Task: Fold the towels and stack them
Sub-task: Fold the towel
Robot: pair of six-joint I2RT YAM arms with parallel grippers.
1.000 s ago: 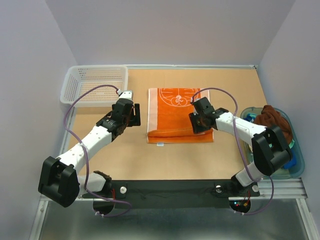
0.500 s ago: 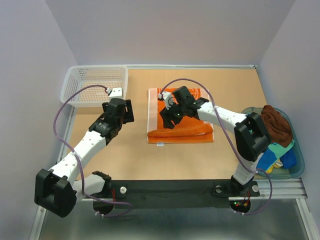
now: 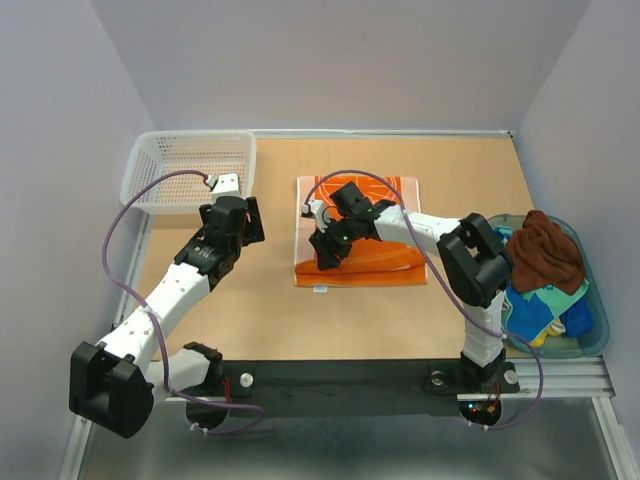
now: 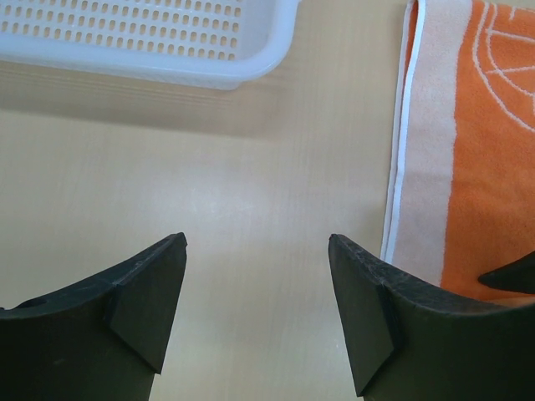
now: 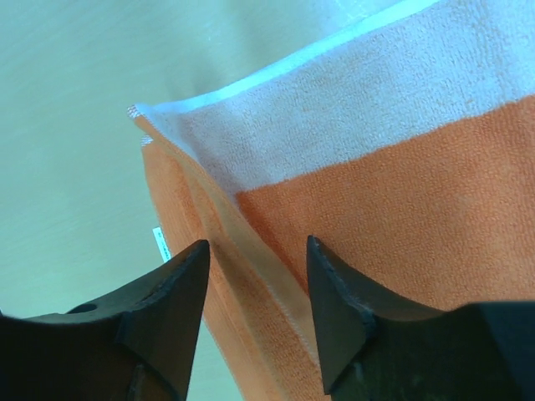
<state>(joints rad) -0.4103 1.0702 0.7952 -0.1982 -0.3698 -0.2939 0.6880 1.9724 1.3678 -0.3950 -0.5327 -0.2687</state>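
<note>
An orange towel with a white circle pattern and pale border lies folded in the middle of the table. My right gripper hovers open over its front-left corner. In the right wrist view the folded layered edge of the towel runs under the gap of the gripper, and nothing is pinched. My left gripper is open over bare table left of the towel. In the left wrist view that gripper is empty and the towel's pale border lies at the right. A dark brown towel tops other colourful towels at the right.
A white mesh basket stands at the back left, its wall just beyond my left gripper. The translucent blue-green tub holding the other towels sits at the right edge. Grey walls close in the back and sides.
My right gripper swept left across the orange towel from its right edge to its front-left corner. The left gripper drew slightly back and left, toward the basket.
</note>
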